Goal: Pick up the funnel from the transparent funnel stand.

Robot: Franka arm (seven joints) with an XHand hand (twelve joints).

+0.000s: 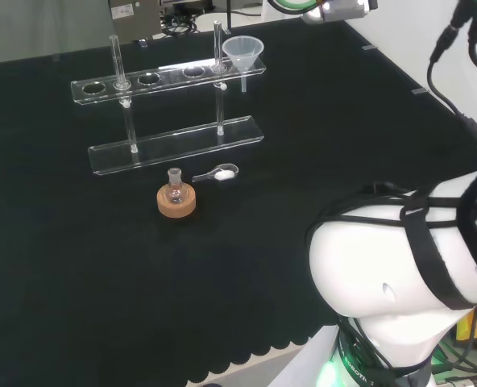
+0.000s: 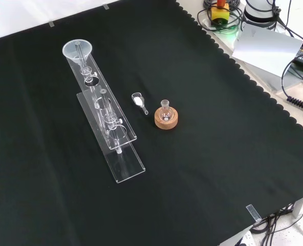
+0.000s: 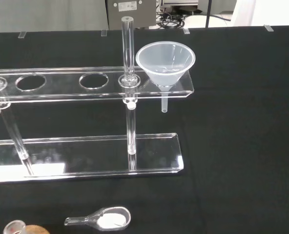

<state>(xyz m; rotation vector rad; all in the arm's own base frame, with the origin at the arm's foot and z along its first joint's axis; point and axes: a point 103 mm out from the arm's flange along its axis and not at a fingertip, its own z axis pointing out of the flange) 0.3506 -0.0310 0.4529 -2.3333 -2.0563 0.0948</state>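
Atop stand (image 3: 86, 83), funnel (image 3: 165, 61) seated in end hole

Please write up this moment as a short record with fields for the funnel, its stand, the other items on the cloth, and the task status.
funnel: clear funnel seated upright in the end hole of the stand's upper shelf, stem hanging below the shelf
stand: transparent funnel stand, two shelves joined by posts; other holes in the upper shelf hold nothing
flask: small glass flask on a cork ring, in front of the stand in the head view
scoop: small clear scoop with white powder, lying beside the flask
surface: black cloth
task status: funnel not yet lifted
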